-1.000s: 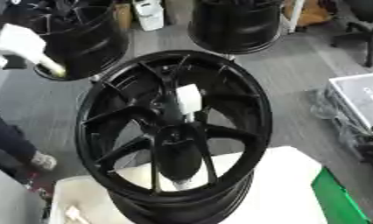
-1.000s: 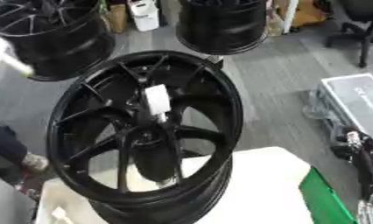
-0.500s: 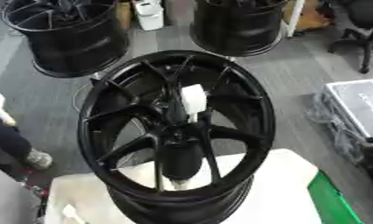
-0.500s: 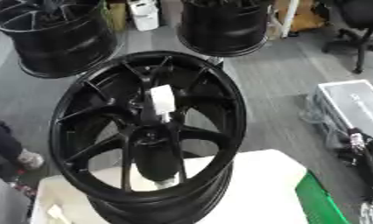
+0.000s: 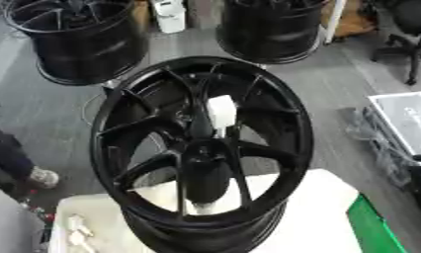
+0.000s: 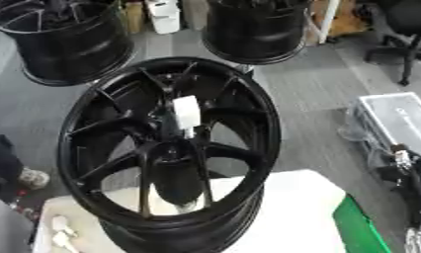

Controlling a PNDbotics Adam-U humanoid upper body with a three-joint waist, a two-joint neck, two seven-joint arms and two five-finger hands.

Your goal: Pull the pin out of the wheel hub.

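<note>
Hands barely visible, just one at the right edge, so their state can't be told. Black wheel hub (image 5: pixel 201 148) stands on its rim on the white table (image 5: pixel 317 217), face tilted up toward the camera, probably for access. White pin (image 5: pixel 222 112) sits in a spoke just above centre, long axis near vertical, top end up.

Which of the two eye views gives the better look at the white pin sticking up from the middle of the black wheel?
The left eye view: the white pin looks slightly larger there, against dark spokes. The right eye view shows it too, somewhat narrower.
</note>
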